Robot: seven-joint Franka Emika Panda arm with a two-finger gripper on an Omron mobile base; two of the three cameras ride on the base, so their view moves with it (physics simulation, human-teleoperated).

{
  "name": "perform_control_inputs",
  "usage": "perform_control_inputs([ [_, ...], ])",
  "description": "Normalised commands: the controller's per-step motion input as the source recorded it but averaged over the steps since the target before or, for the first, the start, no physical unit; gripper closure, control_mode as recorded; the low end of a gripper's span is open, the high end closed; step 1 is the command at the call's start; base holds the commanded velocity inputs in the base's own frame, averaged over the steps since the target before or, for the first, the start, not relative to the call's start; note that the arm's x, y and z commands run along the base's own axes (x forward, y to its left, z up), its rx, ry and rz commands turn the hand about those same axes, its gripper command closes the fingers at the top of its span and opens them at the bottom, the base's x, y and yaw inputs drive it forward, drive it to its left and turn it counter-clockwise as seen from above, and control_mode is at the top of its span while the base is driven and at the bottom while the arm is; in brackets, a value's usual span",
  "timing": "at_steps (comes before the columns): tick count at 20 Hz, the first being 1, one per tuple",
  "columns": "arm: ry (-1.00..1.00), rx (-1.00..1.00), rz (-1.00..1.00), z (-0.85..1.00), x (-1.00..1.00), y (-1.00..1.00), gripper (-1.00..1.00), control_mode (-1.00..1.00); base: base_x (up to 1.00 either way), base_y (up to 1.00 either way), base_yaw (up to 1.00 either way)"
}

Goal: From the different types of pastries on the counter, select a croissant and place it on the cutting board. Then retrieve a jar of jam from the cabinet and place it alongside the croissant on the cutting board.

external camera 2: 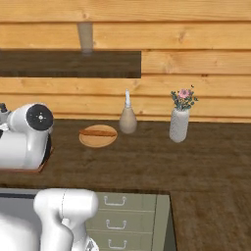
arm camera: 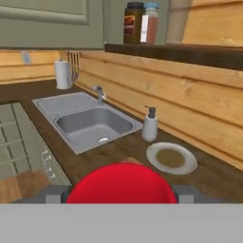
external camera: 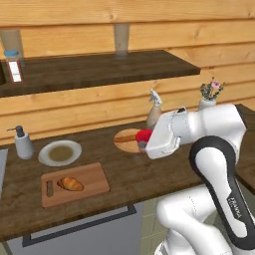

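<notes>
1. Wood-plank walls back the dark counter (external camera: 129, 174); we see a dark shelf (external camera: 99, 69) above it carrying a pale-capped jar (external camera: 14, 64).
2. We log the cutting board (external camera: 74, 185) near the counter's front edge in the left base view, slot handle to the left, with the croissant (external camera: 70, 184) lying on it.
3. Behind the board sit a white plate (external camera: 60, 152) and a soap dispenser (external camera: 22, 143).
4. We see the gripper (external camera: 143, 142) clamped on the jar of jam (external camera: 144, 136), held above the counter to the right of the board and in front of the round wooden plate (external camera 2: 98, 136), which bears the long pastry stick (external camera 2: 98, 132).
5. Hand view: the red lid (arm camera: 121, 184) sits between the 2 fingers (arm camera: 53, 193), with the sink (arm camera: 90, 124) beyond.
6. Right base view: a tan bottle (external camera 2: 128, 117) and a flower vase (external camera 2: 179, 122) stand beside the round plate.
</notes>
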Motion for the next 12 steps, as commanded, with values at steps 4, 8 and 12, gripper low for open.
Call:
perform_control_inputs([
  [4,-0.23,0.00,0.20,-0.62,0.37,0.37,1.00,-1.00,0.00,0.00,0.00],
  [8,0.03,0.00,0.14,-0.27,0.17,0.45,1.00,-1.00,0.00,0.00,0.00],
  [12,0.12,0.02,0.09,-0.27,0.70,0.43,1.00,-1.00,0.00,0.00,0.00],
])
